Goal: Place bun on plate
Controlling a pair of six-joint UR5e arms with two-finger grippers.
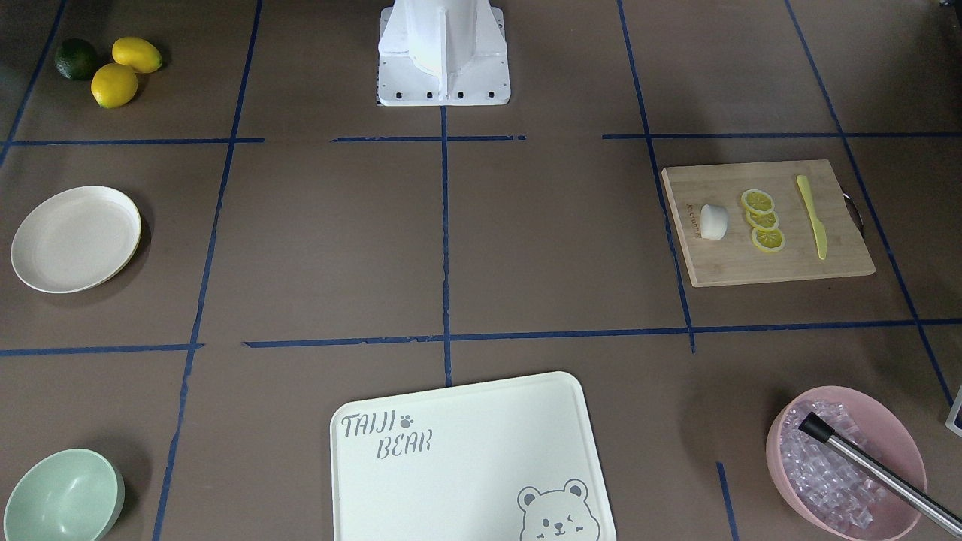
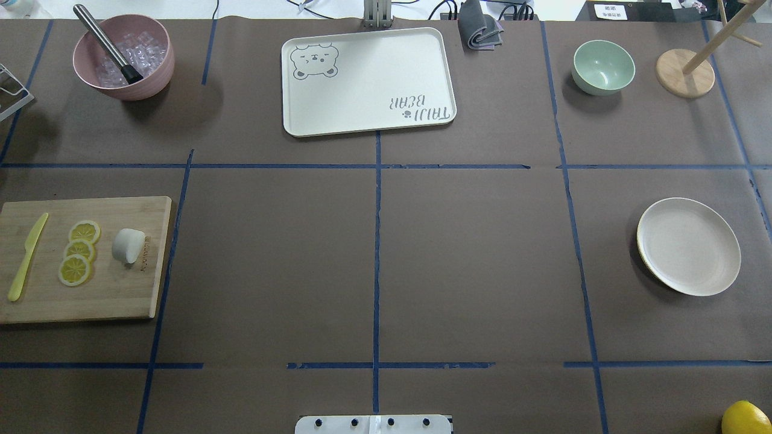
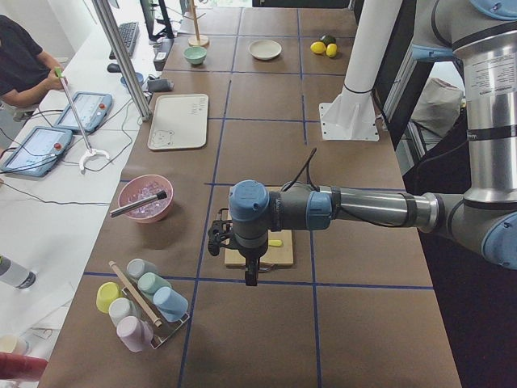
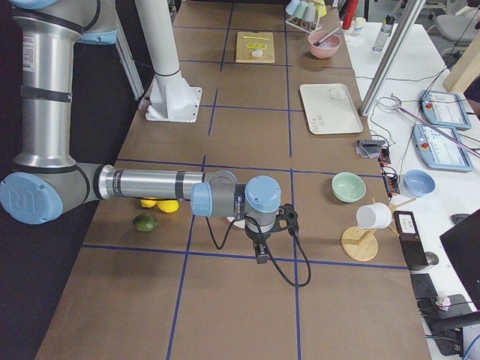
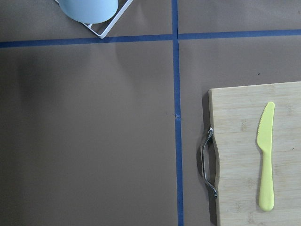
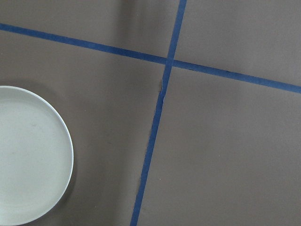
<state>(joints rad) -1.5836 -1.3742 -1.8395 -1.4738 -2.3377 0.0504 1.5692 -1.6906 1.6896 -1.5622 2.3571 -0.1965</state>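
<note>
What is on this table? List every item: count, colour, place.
bun: one, white, on the cutting board
plate: one, cream, robot's right side
cutting board: one, bamboo, robot's left side
lemon slices: three, yellow, on the board
knife: one, yellow, board's outer side
lemons: two, yellow, near right
lime: one, green, beside them
mint bowl: one, green, far right
pink bowl: one, holding ice, far left
tray: one, white, far centre
left gripper: one, dark, high beyond the board's outer end
right gripper: one, dark, high beside the plate

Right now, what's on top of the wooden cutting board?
On the cutting board lie the bun, three lemon slices in a row beside it, and a yellow knife on the slices' other side. Whatever lies under the board is covered and cannot be seen.
</note>
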